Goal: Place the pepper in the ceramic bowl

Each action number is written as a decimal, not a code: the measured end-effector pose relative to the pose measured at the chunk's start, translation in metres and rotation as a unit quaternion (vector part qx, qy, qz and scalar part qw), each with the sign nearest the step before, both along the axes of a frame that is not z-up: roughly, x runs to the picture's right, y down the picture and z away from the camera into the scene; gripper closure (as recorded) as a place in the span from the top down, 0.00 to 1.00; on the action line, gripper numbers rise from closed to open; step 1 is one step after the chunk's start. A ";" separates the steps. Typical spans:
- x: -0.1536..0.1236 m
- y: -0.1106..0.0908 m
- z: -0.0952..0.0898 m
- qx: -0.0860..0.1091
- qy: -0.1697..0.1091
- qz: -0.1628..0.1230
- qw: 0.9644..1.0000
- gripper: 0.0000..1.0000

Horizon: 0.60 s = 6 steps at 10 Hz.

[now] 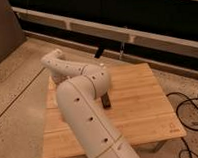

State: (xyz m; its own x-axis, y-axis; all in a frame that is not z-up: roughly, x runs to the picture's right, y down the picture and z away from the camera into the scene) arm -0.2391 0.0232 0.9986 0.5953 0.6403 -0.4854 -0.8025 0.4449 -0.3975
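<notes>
My white arm (pixel 83 102) rises from the bottom of the camera view and bends left over the wooden table (pixel 138 101). Its far end (pixel 54 63) hangs over the table's left back corner. The gripper is hidden beneath that far end, behind the arm's links. The pepper and the ceramic bowl are hidden or out of view; the arm covers the left half of the table.
A black rectangular bar (pixel 106 101) lies on the table beside the arm. Black cables (pixel 192 111) lie on the floor to the right. A dark wall with a pale ledge (pixel 140 34) runs behind the table.
</notes>
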 end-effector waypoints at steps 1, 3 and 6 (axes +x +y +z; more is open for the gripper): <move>-0.002 0.000 0.002 -0.002 -0.002 -0.002 1.000 0.36; -0.002 -0.005 0.006 -0.001 -0.002 -0.001 1.000 0.15; -0.017 -0.037 0.000 0.043 -0.018 -0.019 0.999 0.00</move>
